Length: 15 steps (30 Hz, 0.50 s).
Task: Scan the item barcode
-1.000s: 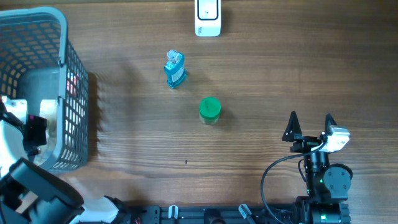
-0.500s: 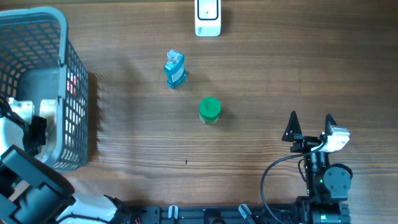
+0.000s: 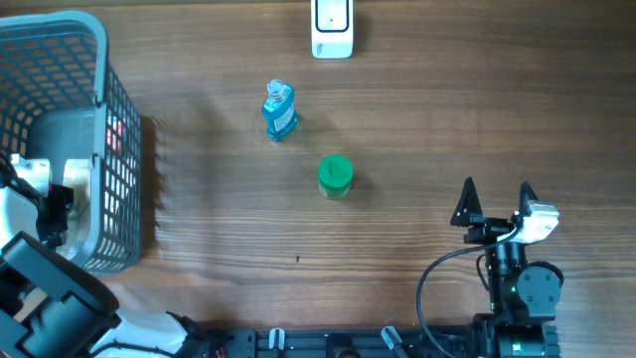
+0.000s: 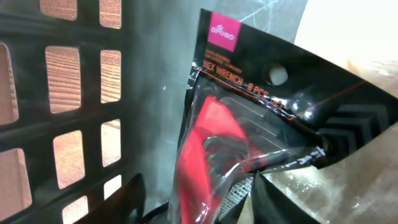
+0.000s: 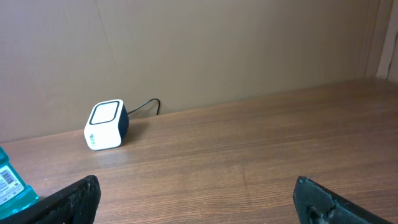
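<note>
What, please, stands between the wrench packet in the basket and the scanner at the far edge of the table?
The wall of the basket encloses the wrench packet, so it must be lifted over the rim. Beyond that, the blue bottle stands close to the straight path to the scanner; the green-capped jar sits clear of it.

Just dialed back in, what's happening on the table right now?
The left gripper is inside the grey basket, jaws either side of a hex wrench pack; a firm grip is not clear. The right gripper sits open and empty. The white scanner, blue bottle and green-lidded jar stand untouched on the table.
</note>
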Each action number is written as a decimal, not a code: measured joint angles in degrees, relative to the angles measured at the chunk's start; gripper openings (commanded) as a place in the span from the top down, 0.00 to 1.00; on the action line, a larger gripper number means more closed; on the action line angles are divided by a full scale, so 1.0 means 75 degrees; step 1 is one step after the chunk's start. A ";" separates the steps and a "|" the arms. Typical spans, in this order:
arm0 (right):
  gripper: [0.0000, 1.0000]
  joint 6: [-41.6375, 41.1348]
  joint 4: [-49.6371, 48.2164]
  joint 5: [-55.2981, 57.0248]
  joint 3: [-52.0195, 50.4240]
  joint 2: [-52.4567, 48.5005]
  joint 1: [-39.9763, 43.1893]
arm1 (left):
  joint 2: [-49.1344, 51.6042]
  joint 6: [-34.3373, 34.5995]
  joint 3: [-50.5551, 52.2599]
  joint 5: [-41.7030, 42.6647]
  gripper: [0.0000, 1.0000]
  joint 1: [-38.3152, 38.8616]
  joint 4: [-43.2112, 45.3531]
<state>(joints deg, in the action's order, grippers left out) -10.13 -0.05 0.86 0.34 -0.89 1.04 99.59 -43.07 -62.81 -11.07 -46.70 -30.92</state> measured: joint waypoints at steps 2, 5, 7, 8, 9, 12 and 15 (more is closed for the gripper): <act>0.00 0.0000 0.0000 0.0000 0.0000 0.0000 0.0000 | 0.0000 -0.0015 0.0000 0.0038 0.37 -0.0015 0.0026; 0.00 0.0000 0.0000 0.0000 0.0000 0.0000 0.0000 | 0.0000 0.0000 0.0000 0.0096 0.42 -0.0052 0.0099; 0.00 0.0000 0.0000 -0.0003 0.0000 0.0000 0.0000 | 0.0003 -0.0009 0.0000 0.0152 0.46 -0.0073 0.0184; 0.00 0.0000 0.0000 0.0000 0.0000 0.0000 0.0000 | 0.0000 0.0003 0.0000 0.0157 0.47 -0.0073 0.0210; 0.00 0.0000 0.0000 -0.0003 0.0000 0.0000 0.0000 | 0.0000 0.0009 0.0000 0.0181 0.47 -0.0073 0.0233; 0.00 0.0000 0.0000 0.0000 0.0000 0.0000 0.0000 | 0.0000 0.0003 0.0000 0.0210 0.46 -0.0070 0.0271; 0.00 0.0000 0.0000 -0.0003 0.0000 0.0000 0.0000 | 0.0015 0.0000 0.0000 0.0210 0.40 -0.0070 0.0344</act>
<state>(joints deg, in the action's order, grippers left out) -10.13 -0.05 0.84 0.34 -0.89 1.04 99.70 -43.07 -62.81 -9.50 -47.22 -28.34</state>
